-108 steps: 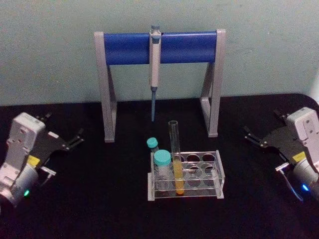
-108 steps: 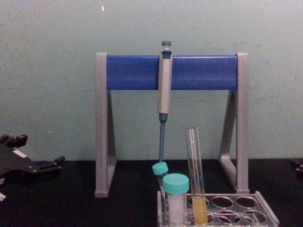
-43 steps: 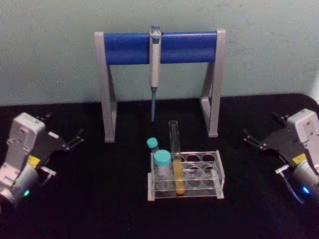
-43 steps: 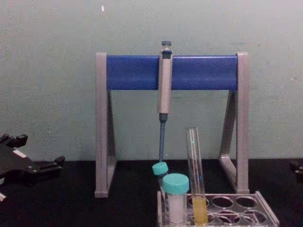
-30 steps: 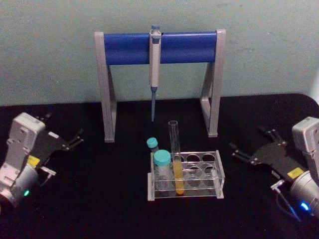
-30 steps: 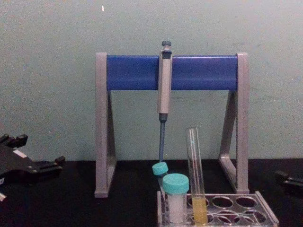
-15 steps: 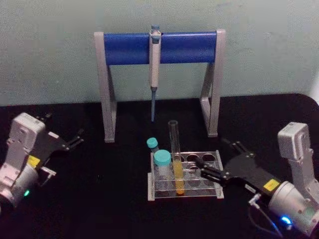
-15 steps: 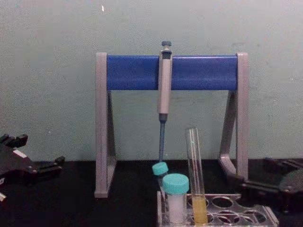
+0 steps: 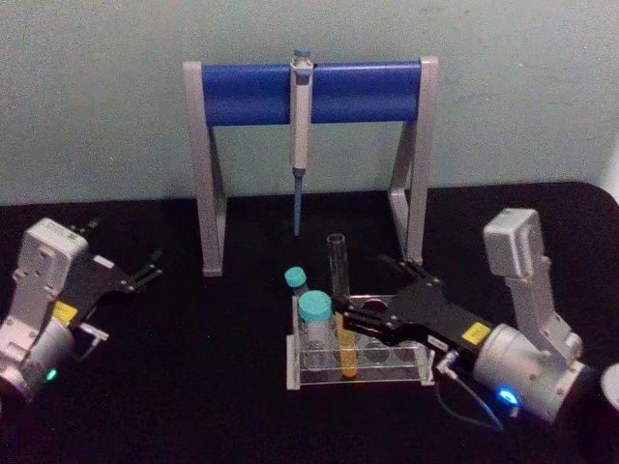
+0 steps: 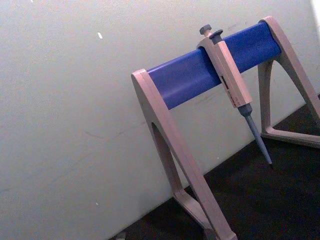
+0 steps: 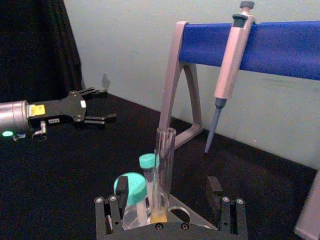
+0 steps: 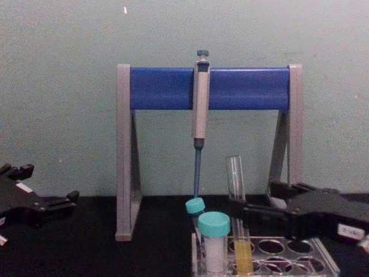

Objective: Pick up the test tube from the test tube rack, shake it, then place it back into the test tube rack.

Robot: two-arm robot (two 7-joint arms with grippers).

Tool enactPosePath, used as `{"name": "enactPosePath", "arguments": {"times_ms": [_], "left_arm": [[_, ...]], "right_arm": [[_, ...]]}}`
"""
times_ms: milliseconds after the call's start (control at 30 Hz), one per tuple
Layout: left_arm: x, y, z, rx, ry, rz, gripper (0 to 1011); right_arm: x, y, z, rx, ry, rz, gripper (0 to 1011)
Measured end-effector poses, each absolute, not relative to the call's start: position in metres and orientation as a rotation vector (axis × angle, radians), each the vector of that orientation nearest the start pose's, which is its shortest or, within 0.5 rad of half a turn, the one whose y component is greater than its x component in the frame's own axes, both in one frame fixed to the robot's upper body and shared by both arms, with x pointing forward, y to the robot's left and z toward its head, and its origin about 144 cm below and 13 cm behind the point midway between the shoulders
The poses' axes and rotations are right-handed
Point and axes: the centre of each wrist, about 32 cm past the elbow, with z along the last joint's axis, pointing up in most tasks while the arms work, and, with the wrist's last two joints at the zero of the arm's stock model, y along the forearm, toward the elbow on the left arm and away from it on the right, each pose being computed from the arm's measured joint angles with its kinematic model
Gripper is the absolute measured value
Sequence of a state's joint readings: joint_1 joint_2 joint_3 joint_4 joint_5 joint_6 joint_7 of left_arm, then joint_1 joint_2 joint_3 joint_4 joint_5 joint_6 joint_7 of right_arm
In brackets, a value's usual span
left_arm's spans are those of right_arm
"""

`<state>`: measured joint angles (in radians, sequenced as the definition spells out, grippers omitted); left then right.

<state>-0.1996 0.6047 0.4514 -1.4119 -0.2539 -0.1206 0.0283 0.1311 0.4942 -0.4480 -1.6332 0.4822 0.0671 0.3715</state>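
Before the pipette stand point(image 9: 309, 92), the test tube rack point(image 9: 319, 377) is sitting centrally; the left gripper point(image 9: 150, 269) is idling far left, jaws parted, while the right gripper point(image 11: 167, 190), jaws spread, is flanking, presumably for grasping, the test tube point(image 9: 338, 266) standing racked.

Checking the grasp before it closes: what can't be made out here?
Which test tube rack hole holds the test tube: head view, the right tool overlaps the top plate; chest view, the bottom edge cuts the rack.
Contents of the rear teal-capped tube: head view, the front capped tube hides them.
Left tool parked at left.
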Motion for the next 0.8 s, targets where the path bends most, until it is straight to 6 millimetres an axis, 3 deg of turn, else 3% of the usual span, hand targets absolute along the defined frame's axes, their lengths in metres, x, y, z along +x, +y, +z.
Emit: {"name": "enactPosePath", "arguments": {"times_ms": [300, 800], "left_arm": [[0.489, 0.310, 1.140, 0.304, -0.285, 1.248, 1001], [0.489, 0.310, 1.140, 0.304, -0.285, 1.248, 1001]], "right_arm": [[0.491, -0.222, 1.170, -0.094, 0.051, -0.758, 1000], [0.500, -0.216, 1.167, -0.103, 0.053, -0.741, 1000]]}}
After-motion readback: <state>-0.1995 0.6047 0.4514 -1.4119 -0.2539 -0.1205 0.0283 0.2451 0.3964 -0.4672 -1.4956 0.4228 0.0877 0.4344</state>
